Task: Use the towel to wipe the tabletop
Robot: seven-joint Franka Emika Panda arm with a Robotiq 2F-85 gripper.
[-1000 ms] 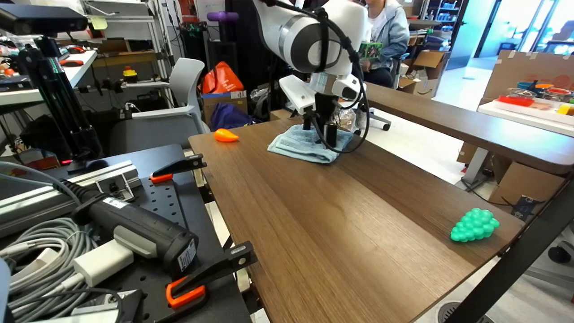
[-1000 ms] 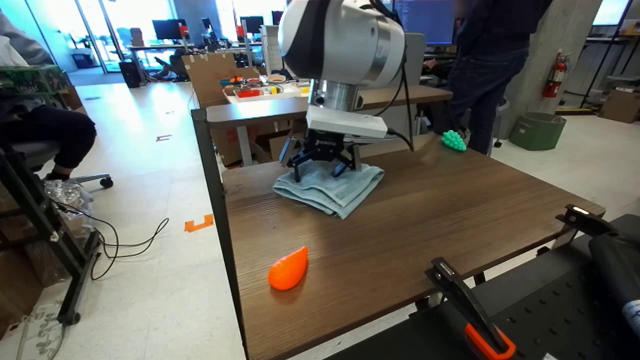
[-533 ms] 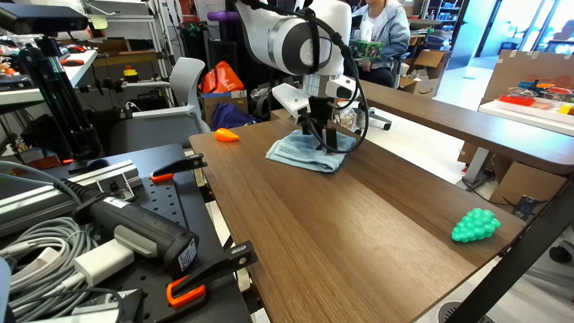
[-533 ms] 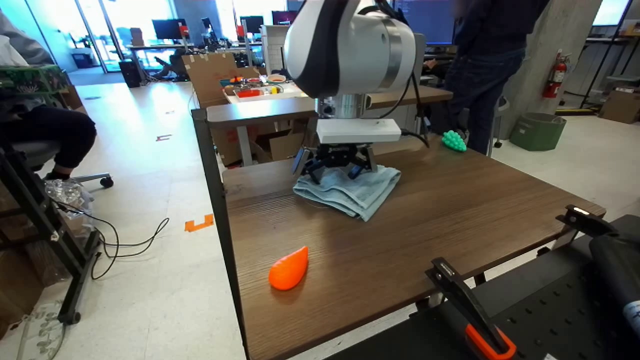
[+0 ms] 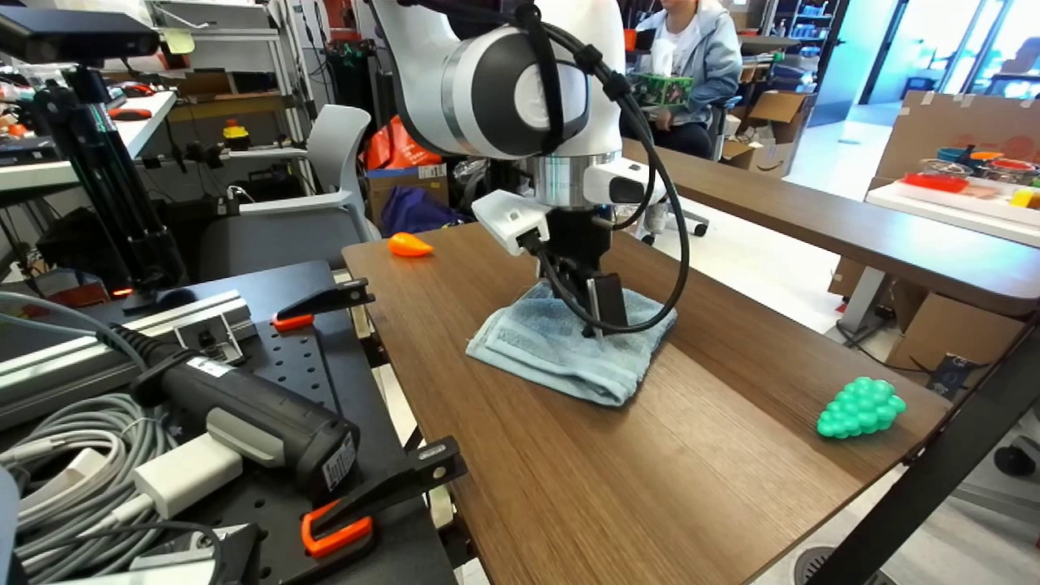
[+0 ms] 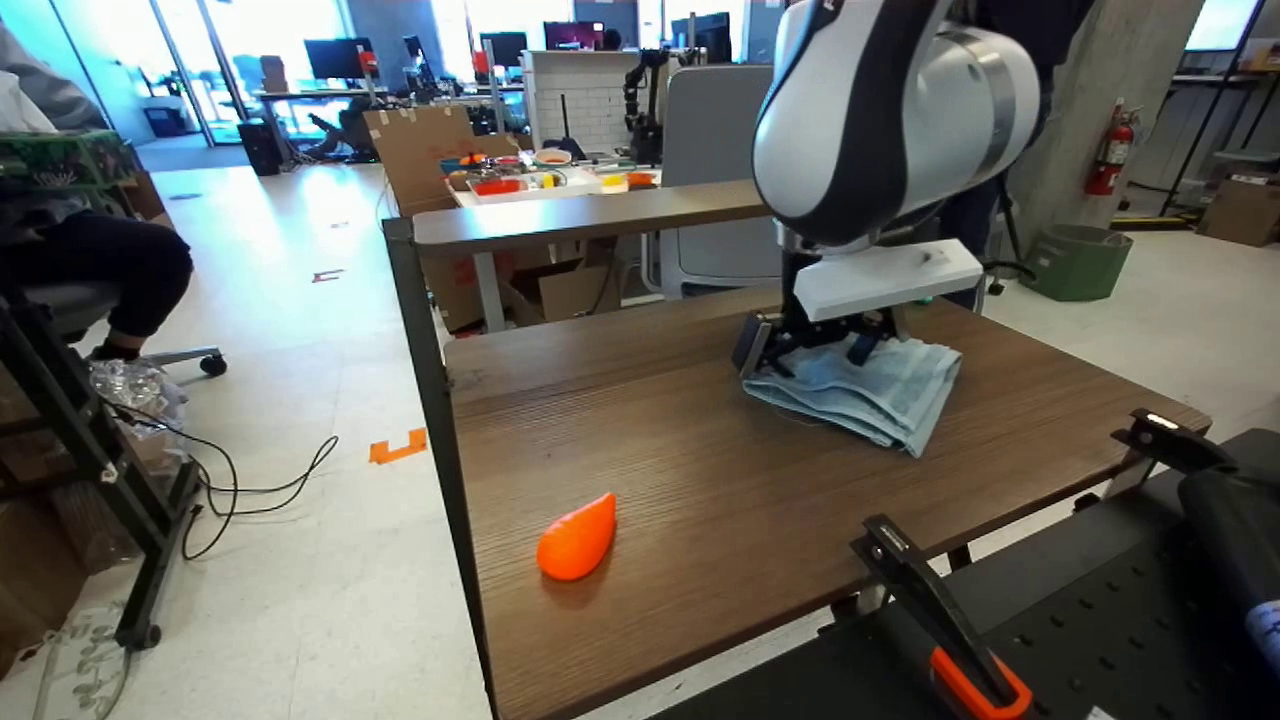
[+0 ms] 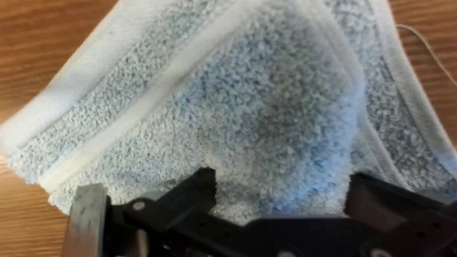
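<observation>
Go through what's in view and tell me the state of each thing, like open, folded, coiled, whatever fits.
Towel: folded in layers.
Tabletop: partly covered by the towel; clean or dirty, can't tell.
Gripper: jaws wide apart, down at the towel.
Orange toy: lying on its side on the tabletop.
Green toy: resting on the tabletop, apart from the towel.
Grey cable: coiled.

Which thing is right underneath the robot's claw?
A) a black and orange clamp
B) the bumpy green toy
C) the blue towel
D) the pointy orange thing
C, because the wrist view shows the folded blue towel lying right under the claw, and both exterior views show it there too.
</observation>
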